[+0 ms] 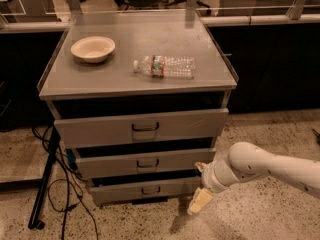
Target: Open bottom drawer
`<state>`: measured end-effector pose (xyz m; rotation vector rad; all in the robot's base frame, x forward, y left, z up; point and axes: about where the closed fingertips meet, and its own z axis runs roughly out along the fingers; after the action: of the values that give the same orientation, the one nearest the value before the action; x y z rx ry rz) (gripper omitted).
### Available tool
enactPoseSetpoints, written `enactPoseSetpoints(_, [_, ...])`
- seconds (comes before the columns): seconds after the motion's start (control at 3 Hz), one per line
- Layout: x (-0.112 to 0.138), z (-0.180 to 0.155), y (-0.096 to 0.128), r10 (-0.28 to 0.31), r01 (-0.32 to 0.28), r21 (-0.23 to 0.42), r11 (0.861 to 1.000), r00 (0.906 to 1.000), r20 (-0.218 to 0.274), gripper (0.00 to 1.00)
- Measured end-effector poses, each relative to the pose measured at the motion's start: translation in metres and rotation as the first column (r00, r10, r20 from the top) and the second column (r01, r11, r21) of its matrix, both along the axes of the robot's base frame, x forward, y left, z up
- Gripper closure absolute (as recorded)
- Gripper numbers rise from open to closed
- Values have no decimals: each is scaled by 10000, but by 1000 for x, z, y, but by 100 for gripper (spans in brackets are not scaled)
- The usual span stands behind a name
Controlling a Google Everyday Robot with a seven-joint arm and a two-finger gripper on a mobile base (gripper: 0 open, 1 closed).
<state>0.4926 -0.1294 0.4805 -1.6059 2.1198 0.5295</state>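
Note:
The bottom drawer (120, 191) is the lowest and shortest grey front of the cabinet, with a small dark loop handle (150, 190) at its centre. It stands out a little, like the two drawers above it. My gripper (199, 202) hangs at the end of the white arm (270, 166), just off the bottom drawer's right end and slightly in front of it. It is well to the right of the handle and holds nothing that I can see.
A cream bowl (93, 48) and a clear plastic bottle (165, 66) lie on the cabinet top (135, 39). Black cables and a stand leg (45, 184) run down the cabinet's left side. Speckled floor (250, 219) spreads in front.

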Motion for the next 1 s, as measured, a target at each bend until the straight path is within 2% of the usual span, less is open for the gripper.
enactPoseSetpoints(0.33, [-5,-49,6,89,-90,-169,9998,10000,-31,0])
enactPoseSetpoints(0.67, [-43,-108,9,-301,318,-419,9986,9987,408,0])
enactPoseSetpoints(1.0, [-36,-109,10,-309,328,-457,9984,9986,418,0])
